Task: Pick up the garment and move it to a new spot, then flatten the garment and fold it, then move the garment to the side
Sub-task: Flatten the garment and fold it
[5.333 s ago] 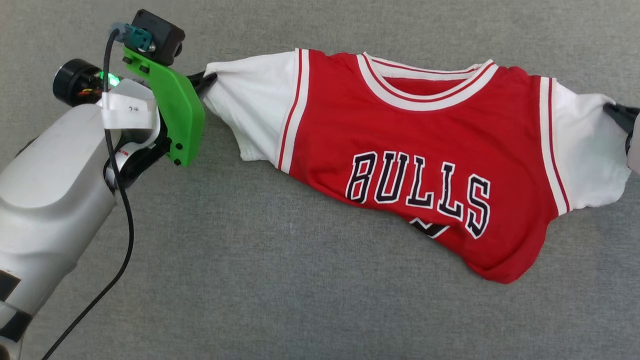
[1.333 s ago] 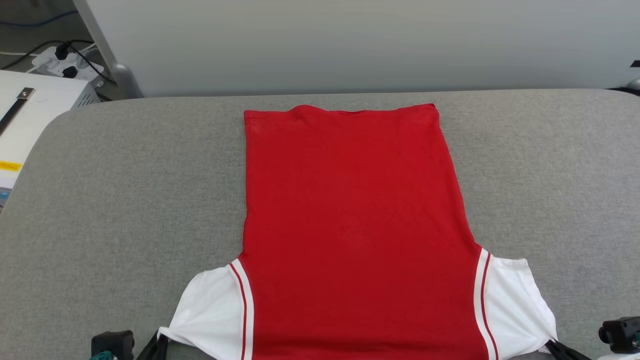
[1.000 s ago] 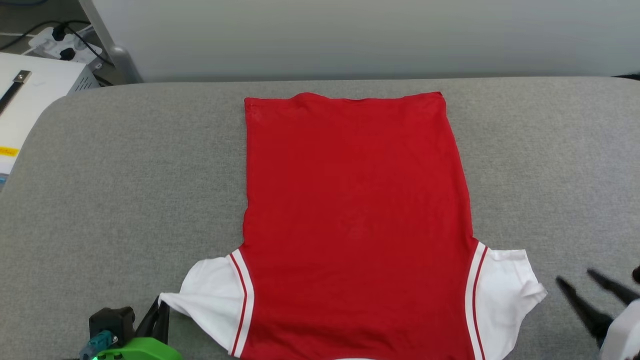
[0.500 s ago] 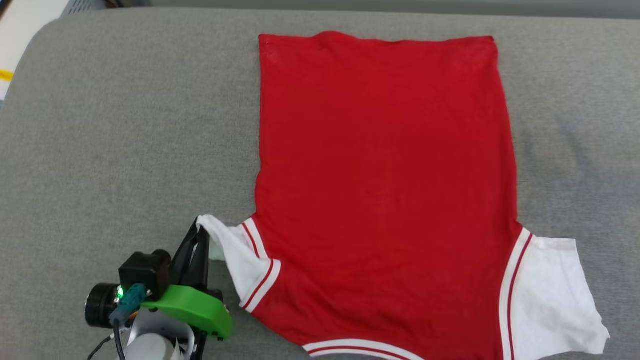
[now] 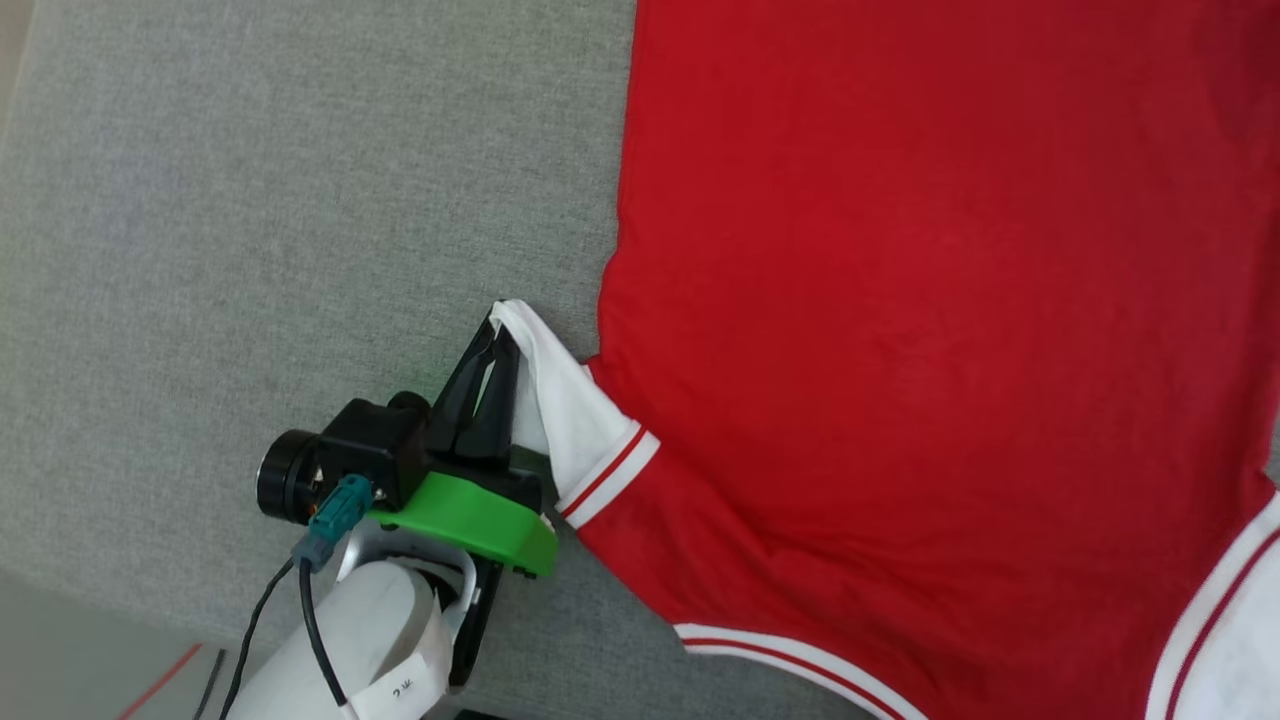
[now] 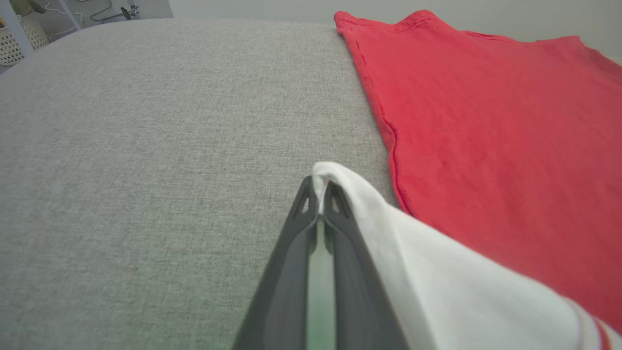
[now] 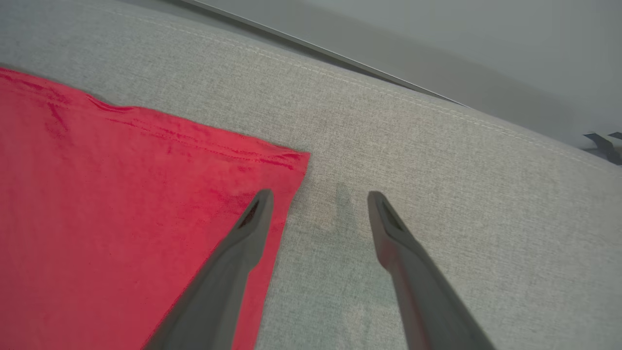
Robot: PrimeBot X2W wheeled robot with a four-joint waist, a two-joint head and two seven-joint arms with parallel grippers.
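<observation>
Folding looks barely begun: the red jersey T-shirt (image 5: 900, 350) lies spread flat, plain side up, on the grey fabric-covered surface (image 5: 250, 220). Its striped collar trim (image 5: 760, 645) is at the near edge and its hem at the far edge, so the move to a new spot and the flattening seem done. The left tool (image 5: 497, 335) is clenched on the edge of the white left sleeve (image 5: 575, 420). That sleeve is raised off the surface in a peak just beside the red body, probably the start of folding it inward. The right tool (image 7: 318, 194) is released, jaws spread wide, grasping nothing. It hangs over the far right hem corner (image 7: 291, 160), one finger above red cloth and the other above bare grey. Left to do, by this judgement: fold both sleeves in, fold the body, then move the bundle to the side. Count: one jersey T-shirt, two white sleeves (the right sleeve (image 5: 1235, 640) lies flat at the near right, partly cut off by the frame), two tools, one surface.
</observation>
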